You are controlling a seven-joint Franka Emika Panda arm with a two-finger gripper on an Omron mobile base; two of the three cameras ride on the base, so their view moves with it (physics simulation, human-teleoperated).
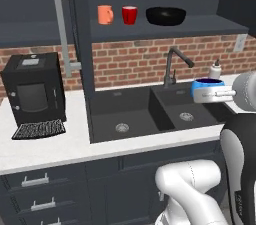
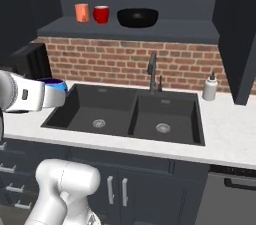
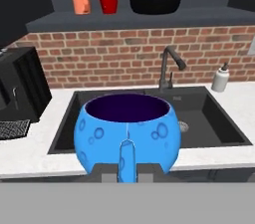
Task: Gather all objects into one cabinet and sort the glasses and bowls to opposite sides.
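Gathering nears its close in the simulated kitchen: the orange mug (image 1: 105, 14), the red cup (image 1: 129, 15) and the wide glossy black bowl (image 1: 165, 16) stand in a row on the shelf (image 1: 200, 25) of the dark charcoal wall cabinet, mug and cup side by side toward the door with its long grey bar handle (image 1: 62, 29), bowl a little apart on the other side. One piece is left, by the look of it, the squat blue vessel (image 3: 127, 136), which the claw (image 3: 126, 168) holds clamped by its handle, aloft over the front of the sink (image 2: 125, 114), well below the shelf. Judging from this, what is still to do is to lift it up and set it down with the rest; whether it belongs by the cups or by the bowl cannot be told from its shape. In the hand view the vessel is round-bellied and bright blue, dotted with darker bubble-like rings, its wide mouth open on a dark purple inside, upright and level. A black coffee machine (image 1: 34, 89) sits on the white table (image 1: 45, 149) beside the sink.
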